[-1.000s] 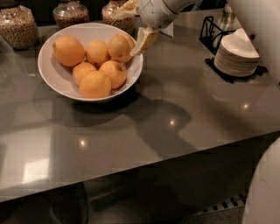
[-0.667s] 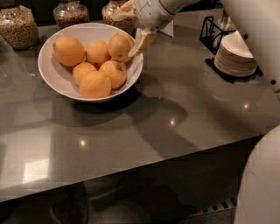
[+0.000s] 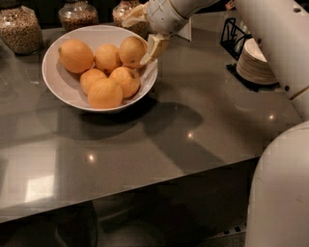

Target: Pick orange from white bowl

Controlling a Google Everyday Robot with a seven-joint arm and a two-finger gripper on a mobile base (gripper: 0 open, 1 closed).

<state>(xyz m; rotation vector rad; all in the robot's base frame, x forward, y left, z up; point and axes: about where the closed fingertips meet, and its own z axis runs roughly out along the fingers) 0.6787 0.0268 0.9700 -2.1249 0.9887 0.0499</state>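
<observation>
The white bowl (image 3: 58,87) stands on the grey counter at the back left and holds several oranges. My gripper (image 3: 144,33) reaches down from the top over the bowl's back right rim. One finger (image 3: 155,44) rests against the right side of the back right orange (image 3: 131,52). The other finger (image 3: 134,14) is behind and above it. The gripper is open at this orange, which still sits among the others in the bowl. A brighter, larger orange (image 3: 76,55) lies at the bowl's back left.
Three glass jars of grains (image 3: 19,29) line the counter's back edge behind the bowl. A stack of small white plates (image 3: 256,62) sits in a black rack at the right. My white arm and base (image 3: 285,183) fill the right side. The counter's front edge runs low across the view.
The gripper has stayed at the back right orange. That orange has not moved. The plate stack is now hidden a little more by my arm.
</observation>
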